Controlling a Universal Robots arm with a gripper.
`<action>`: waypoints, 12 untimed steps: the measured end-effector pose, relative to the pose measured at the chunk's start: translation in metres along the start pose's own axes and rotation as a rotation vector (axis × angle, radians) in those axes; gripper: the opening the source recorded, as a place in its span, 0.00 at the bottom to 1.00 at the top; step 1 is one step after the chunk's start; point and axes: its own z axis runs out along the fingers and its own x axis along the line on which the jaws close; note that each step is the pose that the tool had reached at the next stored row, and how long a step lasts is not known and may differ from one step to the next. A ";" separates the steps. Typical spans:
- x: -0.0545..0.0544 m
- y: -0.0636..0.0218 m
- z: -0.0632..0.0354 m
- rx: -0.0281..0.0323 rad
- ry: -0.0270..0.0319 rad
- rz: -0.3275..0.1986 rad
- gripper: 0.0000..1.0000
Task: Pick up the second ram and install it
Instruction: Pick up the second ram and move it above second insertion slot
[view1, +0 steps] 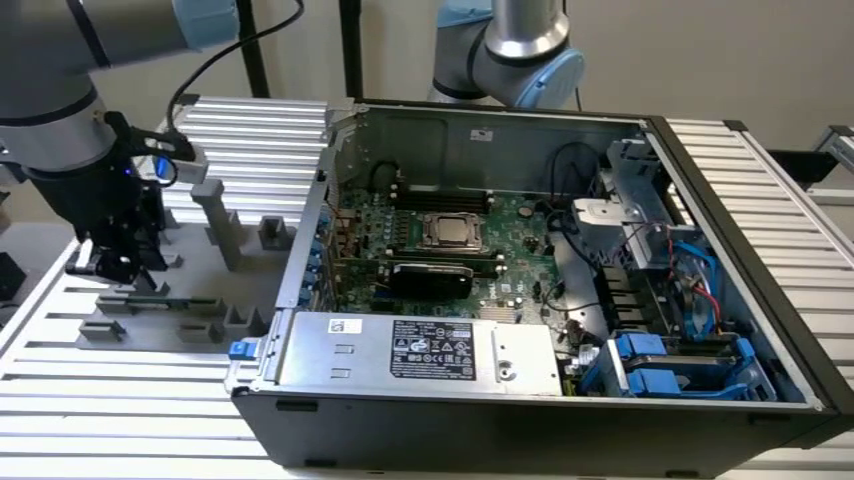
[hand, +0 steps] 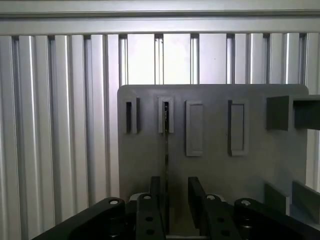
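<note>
**A:** Where is the second ram (hand: 166, 150)?

**B:** It's the long, thin circuit-board stick standing on edge in the flat grey plastic fixture plate (hand: 280, 165). From the wrist it reads as a dark narrow line. It runs from a raised slotted holder (hand: 166, 116) ahead of the fingertips back into the gap between them.

**A:** And the black two-finger gripper (hand: 175, 184)?

**B:** It is part open and straddling the stick. One of the fingers (hand: 156, 192) is just beside the board and the other stands off with a clear gap, so nothing is clamped yet. In the exterior view the gripper (view1: 118, 262) hangs low over the plate, well apart from the open black computer case (view1: 534, 430) and its large green motherboard (view1: 514, 235).

**A:** So the step in hand is the grasp?

**B:** I'd judge so. To do it well, centre the gap on the stick. Closing off-centre would let the near finger shove the board sideways in its holder. The fingers should meet the flat faces squarely and reach deep enough to bite the board, not just its edge. A thin card flexes, so close gently.
</note>
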 end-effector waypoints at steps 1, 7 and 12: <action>0.000 0.0000 0.0018 0.0001 0.0000 0.000 1.00; 0.001 -0.0002 0.0128 0.0001 0.0000 -0.001 1.00; 0.003 -0.0003 0.0213 -0.0001 0.0000 -0.002 1.00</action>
